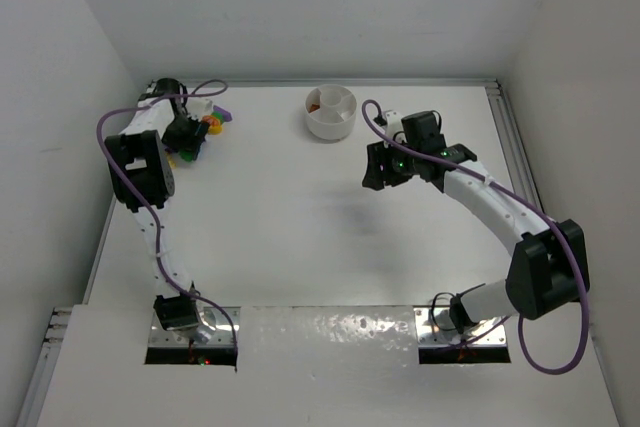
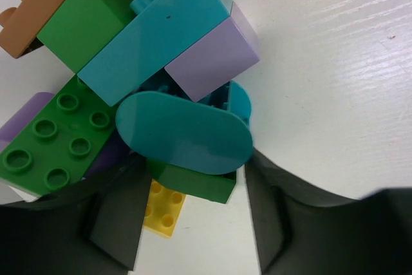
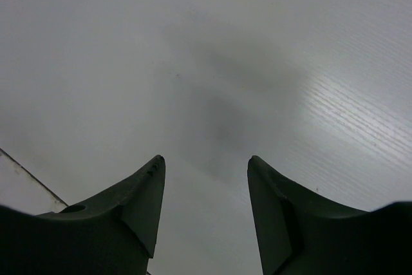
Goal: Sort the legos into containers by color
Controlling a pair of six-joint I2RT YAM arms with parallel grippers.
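The white table (image 1: 300,247) is seen from above, with two white-and-black robot arms bolted at its near edge.

The right arm (image 1: 500,209) bends in from the near right, and the right gripper (image 1: 383,167) hangs over bare table right of centre. In its wrist view the right gripper (image 3: 206,159) is released: the two dark fingers (image 3: 138,201) stand apart with only the white surface between them.

The left arm (image 1: 160,247) reaches up the left side to the far left corner. There the left gripper (image 1: 190,142) sits at the heap of small plastic legos (image 1: 212,123). In its wrist view the left gripper (image 2: 193,159) has its jaws apart around part of the heap. Between them lie a teal oval-topped piece (image 2: 187,133) and, under it, a dark green brick (image 2: 193,183). The oval piece meets the right finger. Whether the fingers press on the pieces cannot be told.

A small yellow studded brick (image 2: 164,209) lies on the table just beside the left finger. To the left is a green studded plate (image 2: 51,140) over a purple piece (image 2: 26,111). Farther off are a large teal brick (image 2: 154,37), a lilac block (image 2: 209,59) touching it, a green block (image 2: 84,17) and a brown-orange brick (image 2: 38,1).

At the far centre, well apart from the heap, stands the small round white dish (image 1: 330,125). It has wedge compartments, and small orange-red bits show in its left section.
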